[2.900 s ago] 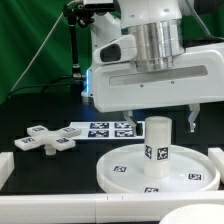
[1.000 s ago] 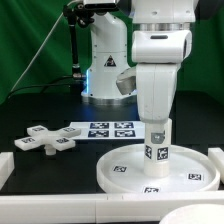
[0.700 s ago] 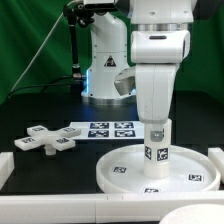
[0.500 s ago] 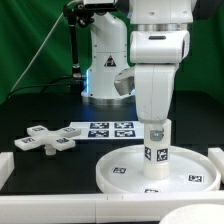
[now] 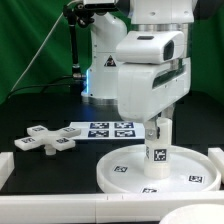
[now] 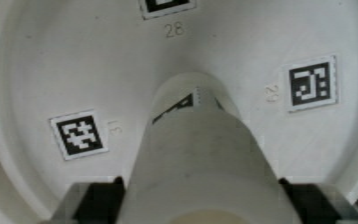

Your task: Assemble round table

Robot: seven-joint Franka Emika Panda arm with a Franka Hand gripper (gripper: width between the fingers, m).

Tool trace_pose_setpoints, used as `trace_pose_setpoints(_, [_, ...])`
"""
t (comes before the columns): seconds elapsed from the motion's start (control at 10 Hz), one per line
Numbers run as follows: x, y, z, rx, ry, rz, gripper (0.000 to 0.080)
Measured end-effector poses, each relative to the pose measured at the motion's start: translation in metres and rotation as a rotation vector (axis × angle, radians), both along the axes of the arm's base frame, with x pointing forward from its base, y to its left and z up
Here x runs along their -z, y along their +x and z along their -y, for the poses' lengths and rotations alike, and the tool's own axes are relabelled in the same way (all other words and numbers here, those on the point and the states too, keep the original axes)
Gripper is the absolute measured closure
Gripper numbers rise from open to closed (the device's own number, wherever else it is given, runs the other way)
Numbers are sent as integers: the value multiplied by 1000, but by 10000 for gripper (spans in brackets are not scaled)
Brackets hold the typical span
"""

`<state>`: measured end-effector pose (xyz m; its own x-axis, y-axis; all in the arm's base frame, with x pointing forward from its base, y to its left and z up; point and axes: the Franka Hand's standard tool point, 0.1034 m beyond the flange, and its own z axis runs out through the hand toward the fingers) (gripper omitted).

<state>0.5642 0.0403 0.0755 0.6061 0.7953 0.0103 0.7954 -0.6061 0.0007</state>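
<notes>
The large round rimmed disc (image 5: 118, 174) lies flat on the black table at the front right. The short cylindrical leg (image 5: 158, 151) stands upright on its middle, tag facing the camera. My gripper (image 5: 157, 130) comes down from above and is shut on the leg's upper part. In the wrist view the leg (image 6: 202, 150) fills the gap between the two black fingers (image 6: 98, 200), which press its sides, with the tagged disc (image 6: 51, 70) below. The cross-shaped piece (image 5: 45, 140) lies flat on the table at the exterior view's left, apart from the gripper.
The marker board (image 5: 105, 129) lies flat behind the disc. A low white rail (image 5: 60, 205) runs along the table's front and a white block (image 5: 5, 165) stands at the left edge. The robot's base (image 5: 100, 70) stands behind, before a green curtain.
My wrist has turned about its vertical axis while staying over the leg; the broad hand housing no longer squarely faces the camera. The leg still stands on the disc. The cross-shaped piece has not moved.
</notes>
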Motion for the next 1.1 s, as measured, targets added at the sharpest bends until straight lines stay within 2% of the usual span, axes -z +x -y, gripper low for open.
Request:
trace_pose_setpoints(0.1, [0,0,0,37,0,0,392])
trace_pose_setpoints(0.5, [0,1,0,502,19,14,392])
trace_pose_setpoints(1.0, [1,1,1,849,28,12,390])
trace_pose_setpoints(1.1, [1,1,1,998,38,7,390])
